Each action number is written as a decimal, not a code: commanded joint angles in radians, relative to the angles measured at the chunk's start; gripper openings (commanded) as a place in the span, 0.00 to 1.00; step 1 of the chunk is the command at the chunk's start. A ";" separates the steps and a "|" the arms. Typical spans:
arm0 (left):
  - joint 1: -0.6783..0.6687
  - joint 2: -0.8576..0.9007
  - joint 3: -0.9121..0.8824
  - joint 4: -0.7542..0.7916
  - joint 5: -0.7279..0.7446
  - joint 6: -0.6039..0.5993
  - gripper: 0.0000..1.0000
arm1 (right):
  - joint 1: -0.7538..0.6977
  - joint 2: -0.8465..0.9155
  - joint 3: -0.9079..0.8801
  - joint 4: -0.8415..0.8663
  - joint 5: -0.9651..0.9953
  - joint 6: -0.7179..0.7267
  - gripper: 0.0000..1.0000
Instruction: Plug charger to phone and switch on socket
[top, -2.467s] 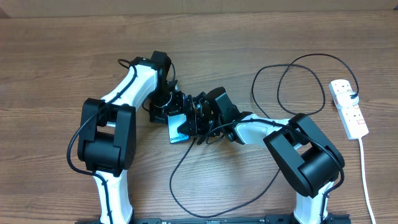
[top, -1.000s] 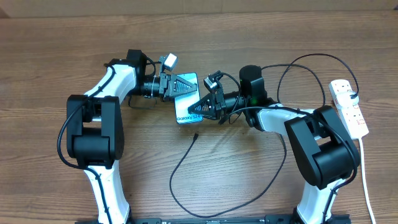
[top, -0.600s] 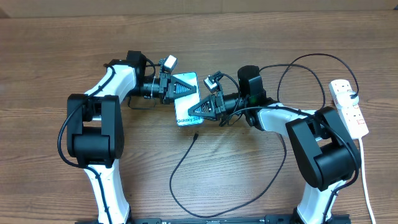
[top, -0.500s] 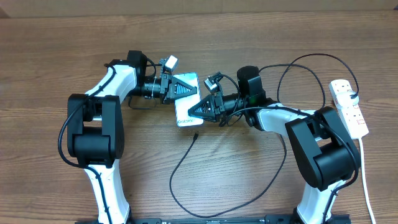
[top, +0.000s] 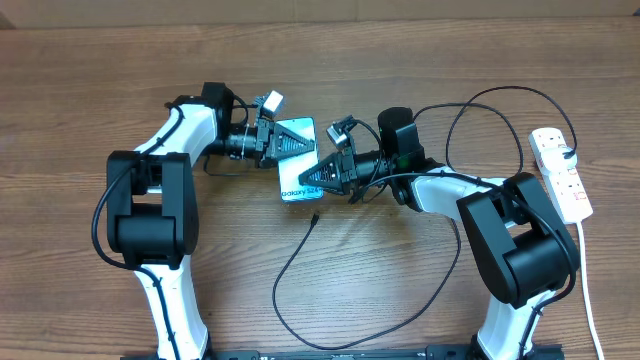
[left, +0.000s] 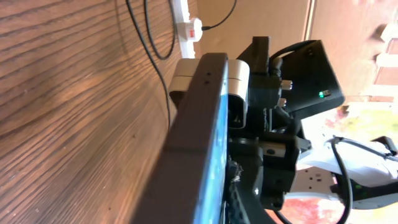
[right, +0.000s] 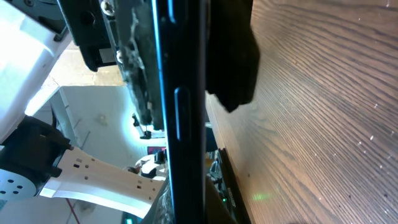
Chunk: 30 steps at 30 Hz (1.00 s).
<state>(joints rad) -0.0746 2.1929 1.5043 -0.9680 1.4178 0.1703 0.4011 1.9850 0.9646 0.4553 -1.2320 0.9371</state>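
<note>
Mid-desk, the phone (top: 296, 168) looks rigid, slick, fragile; left end effector (top: 298, 143) clamps its far end; right end effector (top: 313, 180), closed, touches its right edge; hold edges.

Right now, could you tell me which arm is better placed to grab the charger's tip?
Probably right: the right claw lies closest to the charger's loose tip; the left claw is across the phone.

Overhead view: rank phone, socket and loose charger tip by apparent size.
1. Socket and phone: near alike, unranked; left gripper and right gripper cover part of the phone.
2. Charger tip: by far smallest.
</note>
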 joint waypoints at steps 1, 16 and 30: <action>-0.011 -0.005 0.006 -0.004 0.019 0.031 0.05 | -0.004 -0.012 0.005 -0.006 0.133 0.042 0.04; -0.007 -0.005 0.006 -0.045 -0.607 -0.257 0.04 | -0.013 -0.012 0.005 -0.208 0.174 -0.095 0.64; -0.002 -0.005 0.006 -0.250 -0.717 -0.233 0.04 | -0.009 -0.015 0.006 -0.632 0.603 -0.140 0.63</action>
<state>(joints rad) -0.0826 2.1941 1.5040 -1.1873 0.6991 -0.0761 0.3950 1.9518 0.9810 -0.1848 -0.7639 0.7769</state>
